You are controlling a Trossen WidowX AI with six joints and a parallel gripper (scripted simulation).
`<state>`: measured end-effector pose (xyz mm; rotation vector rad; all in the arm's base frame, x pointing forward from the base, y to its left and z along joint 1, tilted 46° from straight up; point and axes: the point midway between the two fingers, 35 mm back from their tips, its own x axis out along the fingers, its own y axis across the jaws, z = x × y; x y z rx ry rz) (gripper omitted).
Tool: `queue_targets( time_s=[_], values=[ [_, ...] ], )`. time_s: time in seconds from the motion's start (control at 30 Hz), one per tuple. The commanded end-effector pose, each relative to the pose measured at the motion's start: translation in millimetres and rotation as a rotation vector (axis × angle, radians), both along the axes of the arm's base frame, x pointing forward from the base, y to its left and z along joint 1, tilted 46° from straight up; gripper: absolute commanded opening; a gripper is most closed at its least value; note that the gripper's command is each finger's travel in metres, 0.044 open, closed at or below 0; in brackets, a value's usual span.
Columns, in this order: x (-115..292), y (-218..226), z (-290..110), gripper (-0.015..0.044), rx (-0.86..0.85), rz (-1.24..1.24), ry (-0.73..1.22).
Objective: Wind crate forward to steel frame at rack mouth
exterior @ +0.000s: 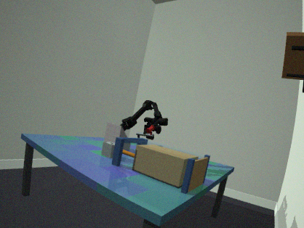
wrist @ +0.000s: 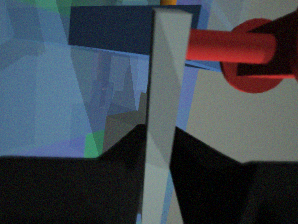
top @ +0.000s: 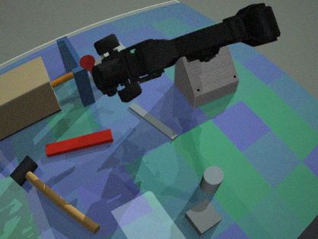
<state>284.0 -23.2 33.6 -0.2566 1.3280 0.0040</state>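
Observation:
My gripper (wrist: 155, 132) (exterior: 148, 132) is shut on the winch handle, on its long grey bar (wrist: 165, 90). The handle's red grip (wrist: 227, 46) (top: 87, 62) sticks out to one side. The gripper hangs in the air beside the blue frame (top: 84, 87) (exterior: 117, 152) (wrist: 110, 29); its fingertips are hidden in the top view. The tan crate (top: 27, 84) (exterior: 156, 161) sits flat, with a gap between its front and the frame. An orange strap (top: 62, 79) (exterior: 129, 153) runs from it. The grey winch (exterior: 108, 149) stands past the frame, mostly hidden behind the gripper in the top view.
A red bar (top: 80, 143), a grey flat bar (top: 154, 121), a mallet (top: 62, 202), a grey cylinder (top: 212, 180) and a small grey block (top: 203, 218) lie or stand on the bench. A grey wedge block (top: 209, 78) is under the arm. A brown board (exterior: 199, 174) stands behind the crate.

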Motion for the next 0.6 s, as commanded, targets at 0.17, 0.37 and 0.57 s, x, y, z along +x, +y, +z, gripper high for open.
queue_targets(
  time_s=[0.17,0.37,0.57],
  values=[
    [0.6,-2.5,1.5,0.0,-0.141,-0.041,-0.035],
    [0.4,-2.3,1.3,0.0,-0.255,-0.067,-0.057],
    [0.3,-2.1,1.2,0.0,-0.33,-0.084,-0.072]
  ],
)
